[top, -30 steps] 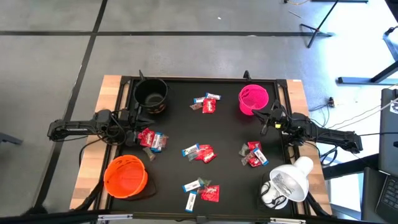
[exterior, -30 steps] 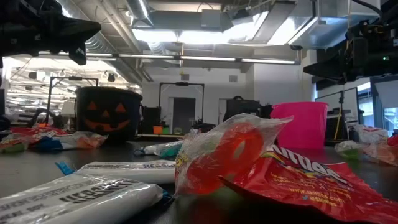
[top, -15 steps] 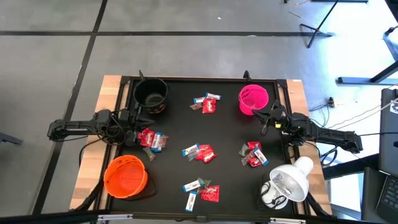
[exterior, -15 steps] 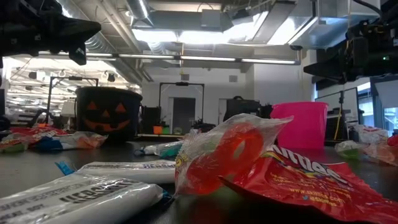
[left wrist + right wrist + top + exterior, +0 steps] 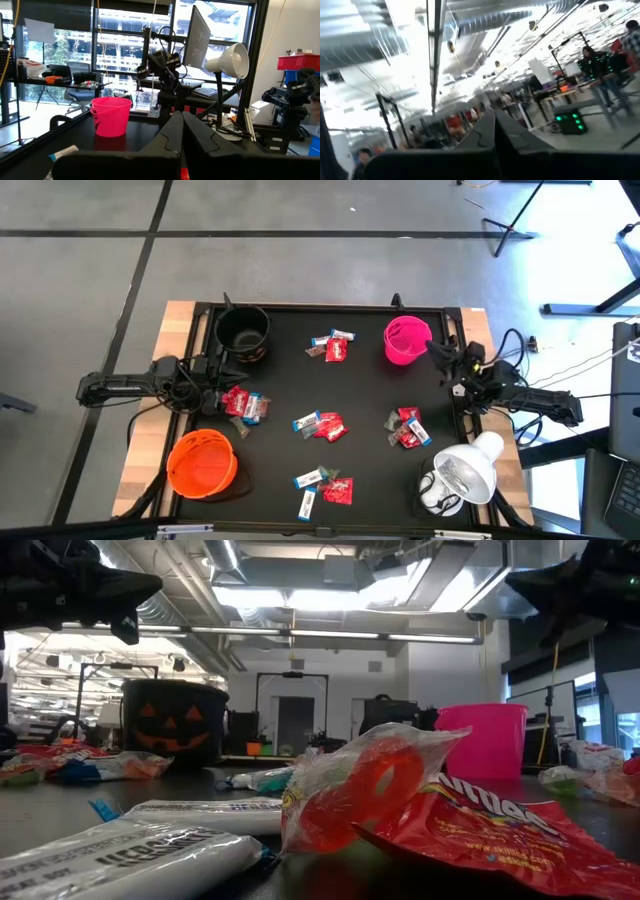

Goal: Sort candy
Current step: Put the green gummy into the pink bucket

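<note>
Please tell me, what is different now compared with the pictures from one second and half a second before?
Only the right arm moved: the right gripper tilted up and drew back slightly toward the table's right edge from beside the pink bowl, fingers shut and empty. It took hold of nothing. The left gripper, the candy, the black bowl and the orange bowl stayed as they were.

Open-plan robotics lab, exposed ceiling ducts (image 5: 180, 600) and strip lights (image 5: 330, 635) overhead, monitors (image 5: 197, 37) on stands, benches beyond, big windows (image 5: 125, 45)
</note>
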`<action>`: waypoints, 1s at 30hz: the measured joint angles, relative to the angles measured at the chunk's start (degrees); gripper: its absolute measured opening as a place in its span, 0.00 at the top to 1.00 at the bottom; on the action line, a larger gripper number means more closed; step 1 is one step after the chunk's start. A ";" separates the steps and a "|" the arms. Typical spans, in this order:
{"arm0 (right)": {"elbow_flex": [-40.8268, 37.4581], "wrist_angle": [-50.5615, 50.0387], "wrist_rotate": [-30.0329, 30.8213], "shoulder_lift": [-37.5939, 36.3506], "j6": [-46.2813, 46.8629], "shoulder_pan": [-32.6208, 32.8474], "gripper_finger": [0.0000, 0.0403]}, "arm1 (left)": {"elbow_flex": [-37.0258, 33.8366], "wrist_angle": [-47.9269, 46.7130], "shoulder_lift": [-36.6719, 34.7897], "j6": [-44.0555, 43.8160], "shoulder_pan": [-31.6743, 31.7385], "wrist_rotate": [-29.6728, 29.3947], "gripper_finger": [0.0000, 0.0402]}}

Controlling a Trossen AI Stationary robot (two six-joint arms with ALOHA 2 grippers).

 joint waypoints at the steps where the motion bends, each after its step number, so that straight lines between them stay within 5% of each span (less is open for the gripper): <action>1: 0.00 0.87 -0.02 -0.01 0.11 0.01 1.00 | 0.02 0.00 0.00 0.00 0.02 0.00 1.00; 12: 2.13 0.93 -9.51 0.52 0.10 0.02 1.00 | 0.00 0.00 -0.02 0.00 0.02 0.00 1.00; 17: 8.12 -8.18 -8.88 2.65 -0.25 0.00 1.00 | 0.00 0.00 -0.01 0.00 0.02 0.02 1.00; 25: 16.50 -25.57 -8.41 15.57 -1.59 0.01 1.00 | 0.01 0.00 0.00 0.00 0.02 0.00 1.00; 30: 18.68 -28.19 -10.74 24.24 -3.98 0.02 1.00 | 0.00 0.00 -0.01 0.00 0.02 0.01 1.00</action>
